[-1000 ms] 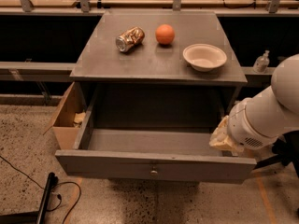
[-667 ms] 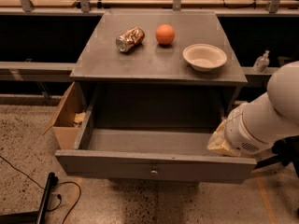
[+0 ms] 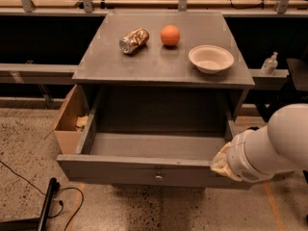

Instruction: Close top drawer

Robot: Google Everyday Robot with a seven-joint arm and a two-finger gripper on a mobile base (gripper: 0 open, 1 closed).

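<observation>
The top drawer (image 3: pixel 144 170) of the grey cabinet stands pulled far out, and nothing shows inside it. Its flat front faces me with a small round silver knob (image 3: pixel 158 177) at the centre. My white arm (image 3: pixel 269 148) comes in from the right. My gripper (image 3: pixel 222 162) is at the end of it, a pale tan part right at the drawer's right front corner, by the top edge of the front panel.
On the cabinet top (image 3: pixel 159 61) lie a crushed can (image 3: pixel 134 40), an orange (image 3: pixel 170 35) and a white bowl (image 3: pixel 211 58). An open cardboard box (image 3: pixel 70 121) stands left of the cabinet. A black cable and bar (image 3: pixel 45 206) lie on the floor at the lower left.
My arm has moved down and nearer the drawer's front right corner. The drawer is as far out as before.
</observation>
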